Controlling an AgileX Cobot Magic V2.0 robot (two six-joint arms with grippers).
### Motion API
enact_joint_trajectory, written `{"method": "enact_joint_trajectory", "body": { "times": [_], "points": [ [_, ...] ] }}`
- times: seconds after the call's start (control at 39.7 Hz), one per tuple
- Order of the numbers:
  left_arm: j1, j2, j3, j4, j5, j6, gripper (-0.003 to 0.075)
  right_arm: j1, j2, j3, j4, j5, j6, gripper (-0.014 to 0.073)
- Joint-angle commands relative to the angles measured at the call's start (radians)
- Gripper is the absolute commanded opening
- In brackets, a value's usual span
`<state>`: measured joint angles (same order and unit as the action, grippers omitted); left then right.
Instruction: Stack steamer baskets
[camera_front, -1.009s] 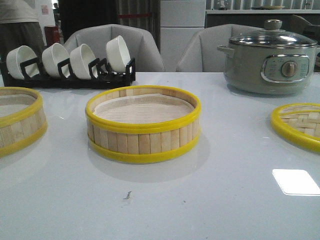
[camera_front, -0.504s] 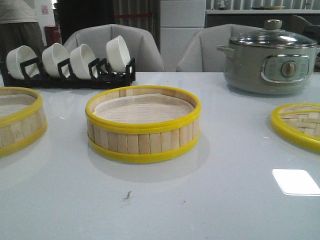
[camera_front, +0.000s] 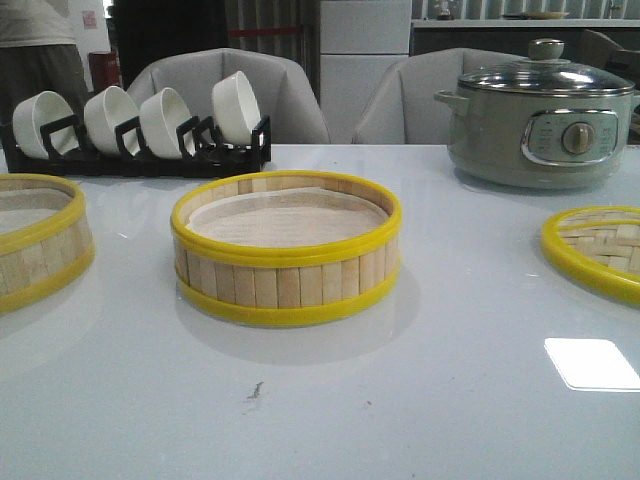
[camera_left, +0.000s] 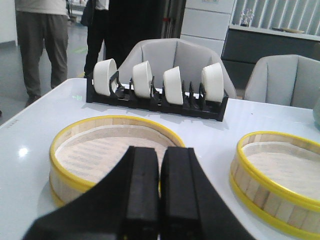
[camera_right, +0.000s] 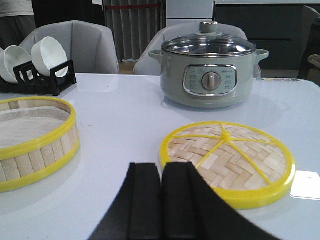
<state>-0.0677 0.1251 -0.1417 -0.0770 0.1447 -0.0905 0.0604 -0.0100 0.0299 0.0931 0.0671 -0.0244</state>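
Left of the centre basket (camera_front: 286, 250), well apart from it, sits the second steamer basket (camera_left: 107, 152), straight ahead of my left gripper (camera_left: 159, 192), probably the nearer arm. My right gripper (camera_right: 161, 200) faces the woven lid (camera_right: 227, 162). Both claws are clenched, empty.
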Motion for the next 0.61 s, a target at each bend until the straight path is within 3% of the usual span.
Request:
{"method": "enact_joint_trajectory", "body": {
  "times": [0.0,0.28,0.43,0.58],
  "points": [
    [-0.032,0.173,-0.234,0.004,0.018,-0.005,0.0094,-0.005,-0.021,-0.014,0.005,-0.085,-0.006,0.0057],
    [-0.054,0.723,-1.046,0.119,0.593,0.004,0.0094,-0.005,-0.021,-0.014,0.005,-0.085,-0.006,0.0057],
    [-0.054,0.871,-1.251,0.119,0.793,0.052,0.0094,-0.005,-0.021,-0.014,0.005,-0.085,-0.006,0.0057],
    [-0.054,0.932,-1.272,0.117,0.813,0.055,0.0094,-0.005,-0.021,-0.014,0.005,-0.085,-0.006,0.0057]
  ]
}}
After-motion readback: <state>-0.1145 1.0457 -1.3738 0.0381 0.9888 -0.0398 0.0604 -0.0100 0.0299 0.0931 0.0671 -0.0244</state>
